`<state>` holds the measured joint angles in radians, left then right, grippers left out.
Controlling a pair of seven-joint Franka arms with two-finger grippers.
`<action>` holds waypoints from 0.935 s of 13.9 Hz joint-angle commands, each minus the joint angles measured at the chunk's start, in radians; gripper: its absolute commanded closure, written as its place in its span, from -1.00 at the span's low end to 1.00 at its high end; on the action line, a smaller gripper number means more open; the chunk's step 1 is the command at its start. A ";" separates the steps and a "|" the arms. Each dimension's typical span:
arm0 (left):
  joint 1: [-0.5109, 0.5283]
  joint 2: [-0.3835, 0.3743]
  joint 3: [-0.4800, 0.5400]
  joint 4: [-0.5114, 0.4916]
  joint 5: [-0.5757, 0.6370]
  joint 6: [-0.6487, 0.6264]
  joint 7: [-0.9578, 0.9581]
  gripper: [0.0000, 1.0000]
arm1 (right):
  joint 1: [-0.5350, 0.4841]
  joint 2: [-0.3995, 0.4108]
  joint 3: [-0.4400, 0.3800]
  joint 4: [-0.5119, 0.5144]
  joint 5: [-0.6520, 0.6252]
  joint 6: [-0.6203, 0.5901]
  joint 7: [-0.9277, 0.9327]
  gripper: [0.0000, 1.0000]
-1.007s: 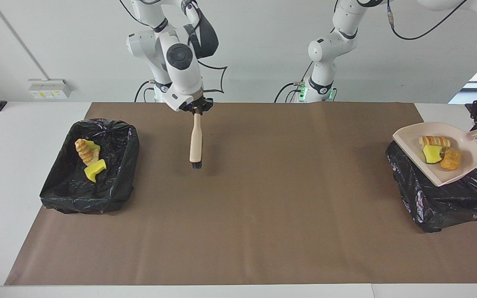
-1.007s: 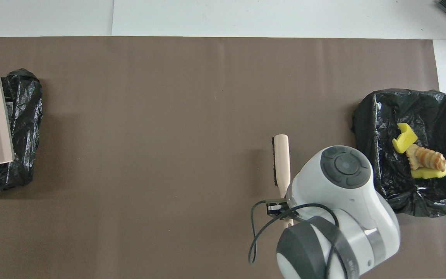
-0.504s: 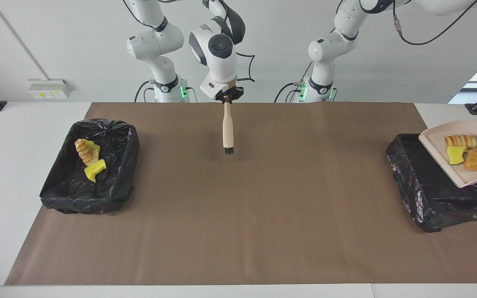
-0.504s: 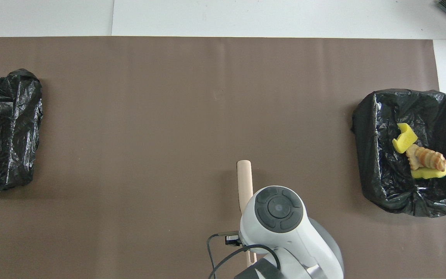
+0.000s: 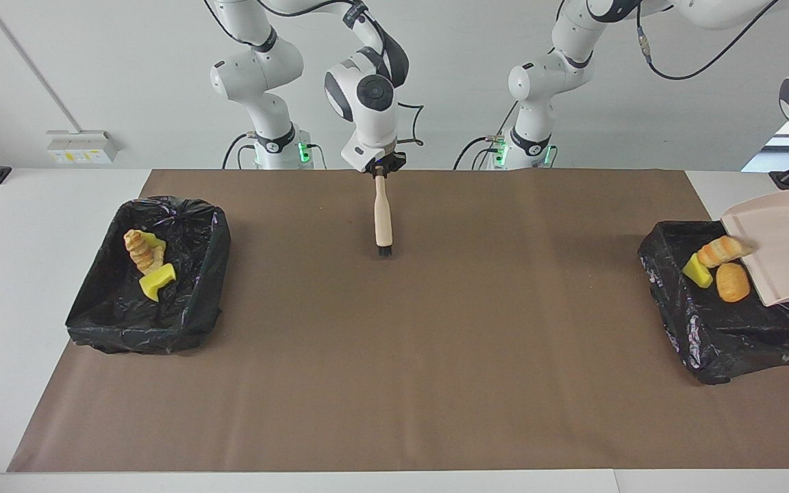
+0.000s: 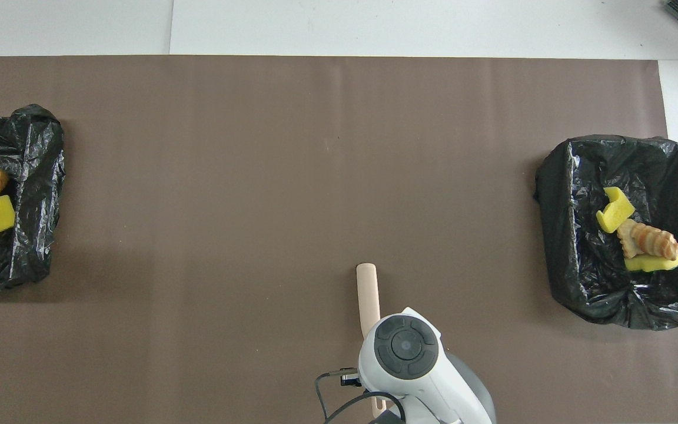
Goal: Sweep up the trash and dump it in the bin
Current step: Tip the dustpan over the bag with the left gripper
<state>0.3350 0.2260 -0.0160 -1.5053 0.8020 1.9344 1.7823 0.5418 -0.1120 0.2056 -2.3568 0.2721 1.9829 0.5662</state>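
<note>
**Dustpan load tipping into the bin**

Three pieces are lying in the bin (image 5: pixel 148 274) at the right arm's end. The right gripper (image 5: pixel 381 168) is clamping the brush (image 5: pixel 383 219) over the mat. The left gripper, off-frame, closed on the dustpan (image 5: pixel 781 243), is now spilling trash (image 5: pixel 720 267) into the other bin (image 5: pixel 730 322); a second ago it sat level, so sweeping looks finished.

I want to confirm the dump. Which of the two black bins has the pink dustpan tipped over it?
The bin at the left arm's end of the table: the dustpan tilts above it. The other bin has nothing over it.

two bins (image 5: pixel 151 329), six trash pieces (image 5: pixel 157 281), one brush (image 5: pixel 383 222), one dustpan (image 5: pixel 788 243).
</note>
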 commanded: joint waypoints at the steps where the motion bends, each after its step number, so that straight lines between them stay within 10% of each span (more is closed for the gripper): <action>1: -0.004 -0.019 0.010 -0.007 0.084 -0.002 -0.030 1.00 | 0.039 -0.026 -0.003 -0.042 0.039 0.046 0.049 1.00; 9: -0.212 -0.080 -0.016 -0.001 -0.122 -0.279 -0.364 1.00 | 0.053 0.003 -0.005 -0.065 0.039 0.117 0.050 0.96; 13: -0.436 -0.077 -0.018 -0.062 -0.326 -0.402 -0.857 1.00 | 0.046 0.008 -0.005 -0.062 0.039 0.117 0.032 0.01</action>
<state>-0.0062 0.1603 -0.0511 -1.5195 0.5538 1.5644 1.1385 0.5953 -0.1071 0.2015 -2.4103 0.2933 2.0785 0.6019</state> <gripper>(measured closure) 0.683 0.581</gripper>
